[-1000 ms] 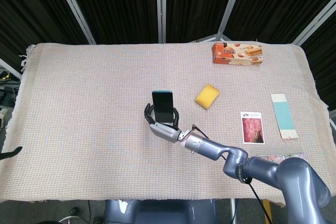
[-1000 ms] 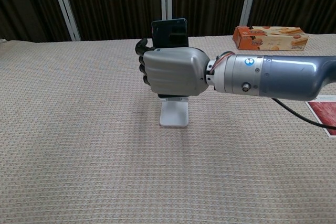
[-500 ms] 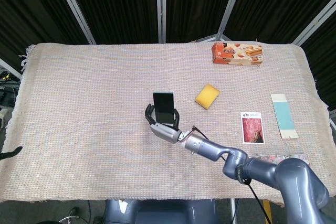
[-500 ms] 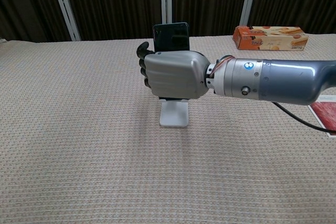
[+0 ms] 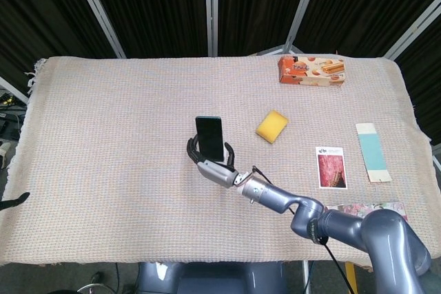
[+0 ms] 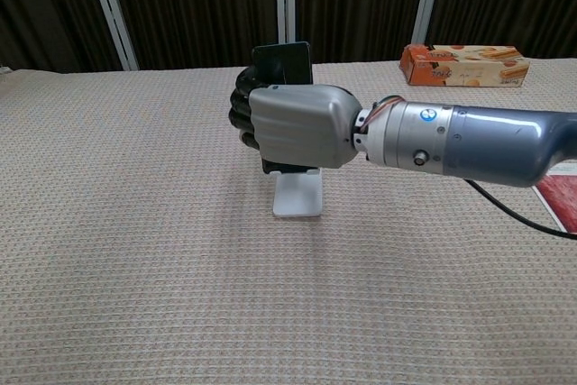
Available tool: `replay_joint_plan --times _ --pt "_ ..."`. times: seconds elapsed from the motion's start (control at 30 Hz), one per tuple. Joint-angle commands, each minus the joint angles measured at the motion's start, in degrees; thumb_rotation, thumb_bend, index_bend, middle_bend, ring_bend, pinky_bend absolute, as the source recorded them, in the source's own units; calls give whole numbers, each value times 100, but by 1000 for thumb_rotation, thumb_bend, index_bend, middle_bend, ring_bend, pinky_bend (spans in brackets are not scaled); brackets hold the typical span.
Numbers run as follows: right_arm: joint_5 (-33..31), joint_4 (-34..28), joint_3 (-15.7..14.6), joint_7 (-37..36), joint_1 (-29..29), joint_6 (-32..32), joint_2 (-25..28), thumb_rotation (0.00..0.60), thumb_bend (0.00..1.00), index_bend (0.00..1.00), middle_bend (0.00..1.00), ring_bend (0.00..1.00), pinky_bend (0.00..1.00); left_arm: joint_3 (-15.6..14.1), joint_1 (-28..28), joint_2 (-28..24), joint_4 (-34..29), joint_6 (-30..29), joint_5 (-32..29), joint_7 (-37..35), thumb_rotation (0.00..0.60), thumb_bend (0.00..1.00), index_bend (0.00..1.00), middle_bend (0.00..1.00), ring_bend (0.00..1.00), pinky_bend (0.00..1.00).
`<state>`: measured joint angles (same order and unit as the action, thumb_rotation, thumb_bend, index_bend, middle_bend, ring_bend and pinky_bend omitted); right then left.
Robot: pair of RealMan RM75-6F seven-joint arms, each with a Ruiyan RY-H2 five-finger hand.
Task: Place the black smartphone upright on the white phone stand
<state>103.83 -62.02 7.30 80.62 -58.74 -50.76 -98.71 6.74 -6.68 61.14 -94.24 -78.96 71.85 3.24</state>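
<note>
On the beige woven tabletop (image 5: pixel 103 135), the right hand (image 6: pixel 293 125) wraps its fingers (image 6: pixel 242 117) around the rigid, slick black smartphone (image 5: pixel 209 138), upright above the white phone stand (image 6: pixel 298 194); gripping its side edges suits best.

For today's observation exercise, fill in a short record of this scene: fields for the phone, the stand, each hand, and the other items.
Phone: black smartphone, upright, gripped by right hand
Stand: white phone stand, below the phone; contact hidden
Left hand: partly visible at the left edge
Other items: yellow sponge, snack box, photo card, blue-and-white card
</note>
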Motion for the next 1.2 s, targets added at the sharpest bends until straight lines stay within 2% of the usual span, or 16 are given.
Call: replay_joint_plan --times 0.03,0.3,0.4,0.5,0.7,0.83,0.97,1.13,1.2 --pt "-13 -27 -15 -5 27 -30 19 600 131 246 179 197 294 -2 3 -3 -4 -5 5 -5 600 0 0 0 0 0" --pt "17 -224 -93 -72 147 -219 208 600 131 247 182 197 298 -11 6 -9 -23 -14 31 -12 600 0 0 0 0 0" --pt "52 -475 -146 -342 349 -606 438 600 131 244 185 197 296 -18 8 -18 -32 -17 54 -33 600 0 0 0 0 0" --pt "146 -699 -240 -850 619 -1178 756 600 128 222 181 197 265 -28 12 -35 -53 -35 105 -62 600 0 0 0 0 0" --pt "-146 -1029 -298 -2212 1345 -2238 1206 600 98 152 131 176 91 -72 31 -59 -112 -116 283 -110 600 0 0 0 0 0" --pt "-522 -1368 -331 -3077 1988 -2886 1542 600 10 69 36 45 3 -139 64 -65 -184 -248 521 -113 600 0 0 0 0 0" --pt "-887 -1726 -467 -3707 2619 -3341 1799 600 0 0 0 0 0 -210 95 -45 -238 -393 786 -106 600 0 0 0 0 0" --pt "-1180 -2162 -670 -4371 3383 -3981 2021 600 0 0 0 0 0 -328 145 3 -245 -579 1148 -93 600 0 0 0 0 0" --pt "-1406 -2531 -763 -4829 3727 -4174 2144 600 0 0 0 0 0 -387 173 25 -236 -660 1306 -85 600 0 0 0 0 0"
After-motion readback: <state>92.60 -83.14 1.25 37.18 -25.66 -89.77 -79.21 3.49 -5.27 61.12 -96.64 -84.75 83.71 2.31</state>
